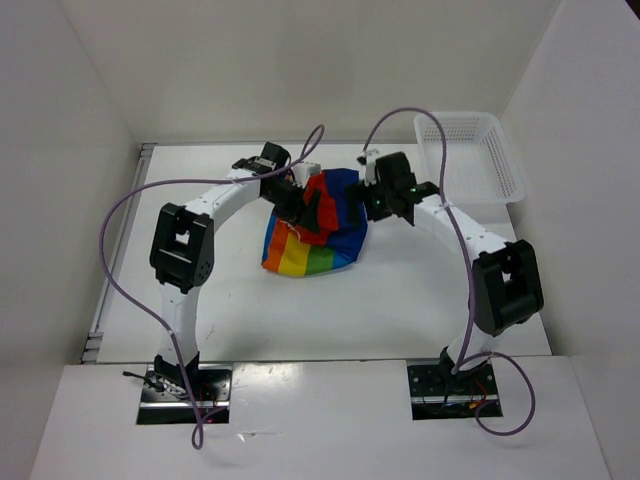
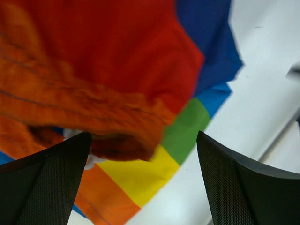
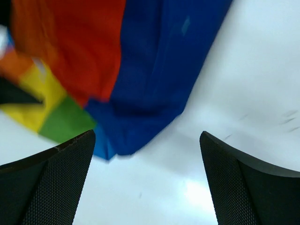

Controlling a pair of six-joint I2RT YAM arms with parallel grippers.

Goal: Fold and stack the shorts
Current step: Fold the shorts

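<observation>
The rainbow-striped shorts (image 1: pixel 318 232) lie bunched on the white table between my two arms, blue and red at the back, orange, yellow and green at the front. My left gripper (image 1: pixel 308 203) hovers over their left side, open and empty; its wrist view shows orange and red folds (image 2: pixel 93 70) ahead of the spread jaws. My right gripper (image 1: pixel 378 200) sits at their right edge, open and empty; its wrist view shows the blue part (image 3: pixel 159 70) ahead and bare table between the jaws. A bit of white, perhaps the drawstring (image 2: pixel 70 135), peeks out under the orange fold.
A white plastic mesh basket (image 1: pixel 470 158) stands at the back right corner. White walls close the table at the back and both sides. Purple cables loop above both arms.
</observation>
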